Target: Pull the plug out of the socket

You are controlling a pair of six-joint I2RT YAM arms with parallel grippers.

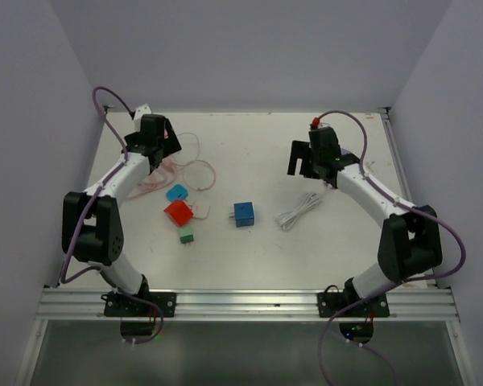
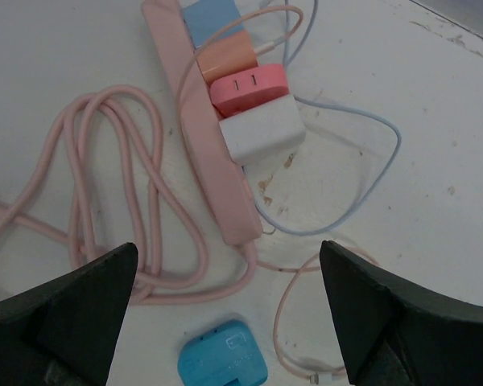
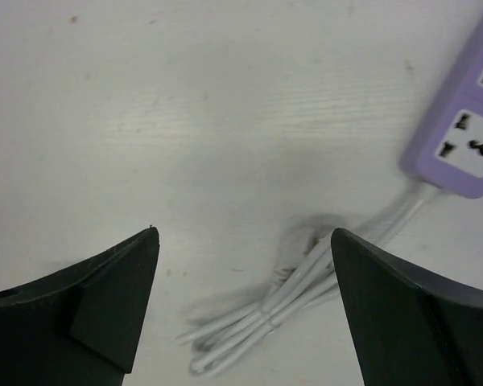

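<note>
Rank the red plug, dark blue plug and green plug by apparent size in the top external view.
1. red plug, largest
2. dark blue plug, only slightly smaller
3. green plug, clearly smallest

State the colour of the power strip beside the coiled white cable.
The strip is purple; the right wrist view shows it best.

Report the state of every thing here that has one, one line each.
left gripper: open, empty
right gripper: open, empty
pink power strip: occupied along one side
white adapter: seated in the pink strip, last of a row of four
purple power strip: visible sockets empty
white cable: bundled, lying flat
cyan adapter: unplugged, lying loose
</note>
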